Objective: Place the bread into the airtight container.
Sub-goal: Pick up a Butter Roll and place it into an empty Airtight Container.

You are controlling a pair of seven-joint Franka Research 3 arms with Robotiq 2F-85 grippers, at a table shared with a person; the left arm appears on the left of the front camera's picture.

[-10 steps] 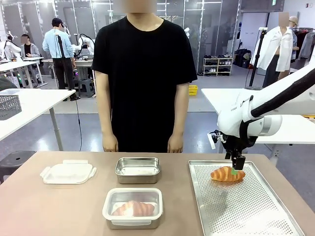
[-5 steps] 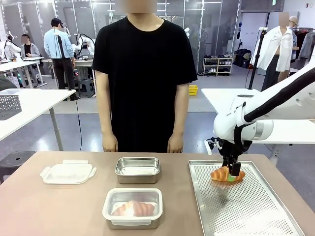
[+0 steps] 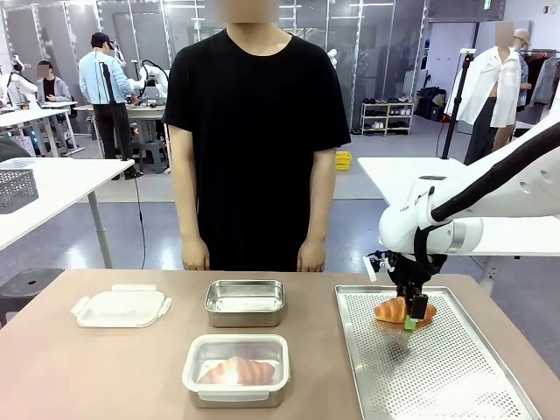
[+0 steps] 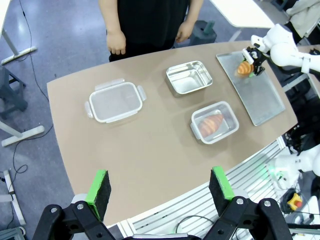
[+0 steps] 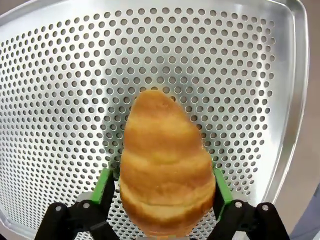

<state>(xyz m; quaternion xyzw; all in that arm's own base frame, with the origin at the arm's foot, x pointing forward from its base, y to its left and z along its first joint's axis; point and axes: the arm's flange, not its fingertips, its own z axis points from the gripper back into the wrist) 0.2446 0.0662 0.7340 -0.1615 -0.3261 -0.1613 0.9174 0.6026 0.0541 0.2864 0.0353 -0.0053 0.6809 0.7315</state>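
Observation:
A golden croissant point(image 3: 395, 309) lies at the far end of the perforated metal tray point(image 3: 437, 372). My right gripper point(image 3: 411, 317) reaches down over it, open, its green pads point(image 5: 218, 186) flanking the croissant point(image 5: 165, 165) on both sides. A white-rimmed airtight container point(image 3: 236, 339) near the table's front holds another croissant point(image 3: 238, 371). Another clear lid point(image 3: 121, 307) rests at the left. High above the table, my left gripper point(image 4: 159, 187) hangs open with nothing between its fingers.
An empty steel container point(image 3: 245, 302) sits behind the airtight one. A person in a black shirt stands at the far edge, hands point(image 3: 196, 255) hanging down. The tray point(image 5: 60, 75) rim runs close behind the croissant.
My right gripper has come down, so its fingers now straddle the croissant on the tray. Nothing else has moved.

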